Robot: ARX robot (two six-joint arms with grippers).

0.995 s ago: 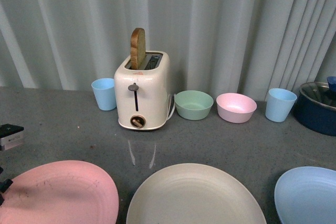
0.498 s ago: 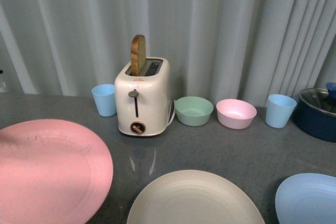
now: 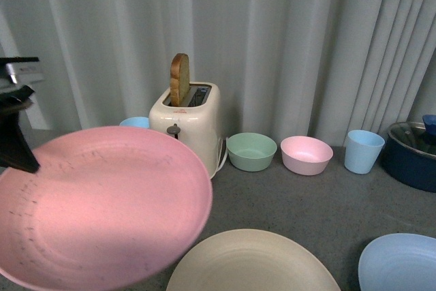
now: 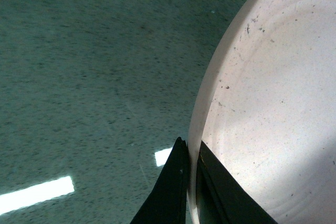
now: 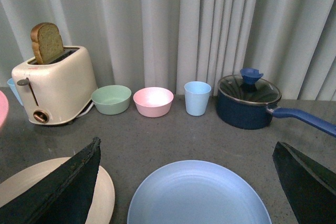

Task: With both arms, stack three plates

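My left gripper (image 3: 24, 158) is shut on the left rim of the pink plate (image 3: 102, 209) and holds it raised above the table, tilted, at the left of the front view. In the left wrist view the black jaws pinch the plate's rim (image 4: 197, 140). The cream-beige plate (image 3: 252, 264) lies flat at the front middle. The light blue plate (image 3: 402, 264) lies at the front right. My right gripper (image 5: 186, 150) is open, its jaws spread wide either side of the light blue plate (image 5: 197, 195). The cream-beige plate's edge (image 5: 107, 192) shows beside one finger.
A cream toaster (image 3: 194, 117) with a bread slice stands at the back, partly behind the pink plate. A green bowl (image 3: 251, 150), a pink bowl (image 3: 306, 154), a blue cup (image 3: 361, 150) and a dark blue lidded pot (image 3: 415, 155) line the back. Another blue cup (image 3: 136, 122) peeks out left of the toaster.
The pink plate has risen off the table in my left gripper and moved up and to the right, now covering the toaster's lower part. The other plates have not moved.
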